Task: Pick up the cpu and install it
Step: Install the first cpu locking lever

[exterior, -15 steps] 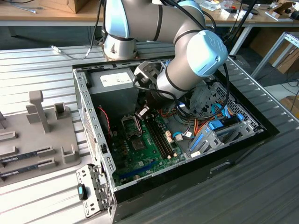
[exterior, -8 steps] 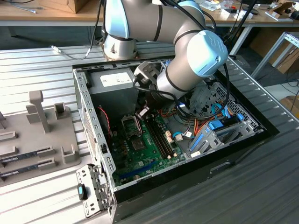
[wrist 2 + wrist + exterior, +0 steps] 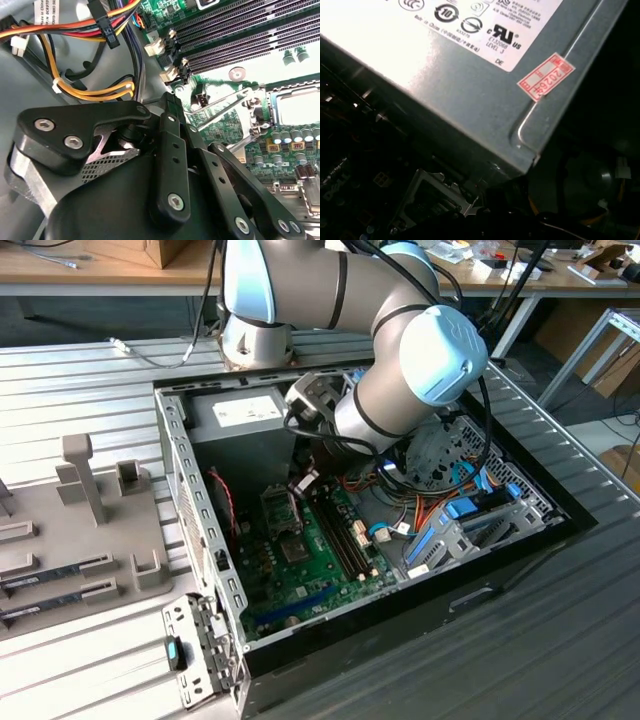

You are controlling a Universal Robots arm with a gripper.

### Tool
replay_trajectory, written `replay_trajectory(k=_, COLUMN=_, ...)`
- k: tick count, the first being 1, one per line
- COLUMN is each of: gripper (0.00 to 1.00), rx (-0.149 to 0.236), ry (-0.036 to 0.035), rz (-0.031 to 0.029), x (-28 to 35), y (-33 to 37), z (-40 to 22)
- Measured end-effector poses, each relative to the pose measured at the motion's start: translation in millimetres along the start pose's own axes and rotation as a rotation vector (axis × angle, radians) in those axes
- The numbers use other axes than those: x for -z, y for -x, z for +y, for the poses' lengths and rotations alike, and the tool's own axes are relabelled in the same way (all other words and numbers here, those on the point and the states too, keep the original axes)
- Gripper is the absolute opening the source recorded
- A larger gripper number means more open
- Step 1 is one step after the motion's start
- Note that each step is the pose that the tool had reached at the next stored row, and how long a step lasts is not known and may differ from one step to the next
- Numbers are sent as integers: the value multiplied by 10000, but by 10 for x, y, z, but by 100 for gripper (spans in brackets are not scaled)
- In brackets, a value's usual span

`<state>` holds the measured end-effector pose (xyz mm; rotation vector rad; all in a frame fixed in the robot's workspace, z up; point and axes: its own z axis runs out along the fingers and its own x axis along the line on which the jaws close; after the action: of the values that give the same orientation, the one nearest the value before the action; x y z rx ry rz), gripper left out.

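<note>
Cpu position uncertain: a pale square showed inside the open socket (image 3: 299,104), below centre in the exterior view.
Gripper (image 3: 172,160) hung above the motherboard (image 3: 225,30), its grip impossible to tell; the power supply (image 3: 235,412) lay beyond.

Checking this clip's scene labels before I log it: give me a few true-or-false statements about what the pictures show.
1. The computer case lies open with the robot arm reaching into it. True.
2. The green circuit board lies outside the case. False: it sits inside, on the case floor.
3. The socket frame on the board is closed flat. False: in the second wrist view it stands raised.
4. Orange and yellow wires run beside the board. True.
5. The grey tray is at the exterior view's left. True.
</note>
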<state>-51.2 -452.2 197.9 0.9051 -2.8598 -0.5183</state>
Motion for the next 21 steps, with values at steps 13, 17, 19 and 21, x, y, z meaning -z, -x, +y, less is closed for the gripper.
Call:
replay_trajectory(k=13, gripper=11, rx=168, ry=2, rz=61, x=74, y=-1, z=23)
replay_trajectory(k=17, gripper=11, rx=209, ry=2, rz=77, x=108, y=-2, z=35)
replay_trajectory(k=19, gripper=11, rx=221, ry=2, rz=81, x=123, y=-2, z=40)
replay_trajectory(k=21, gripper=11, rx=233, ry=3, rz=86, x=137, y=-2, z=45)
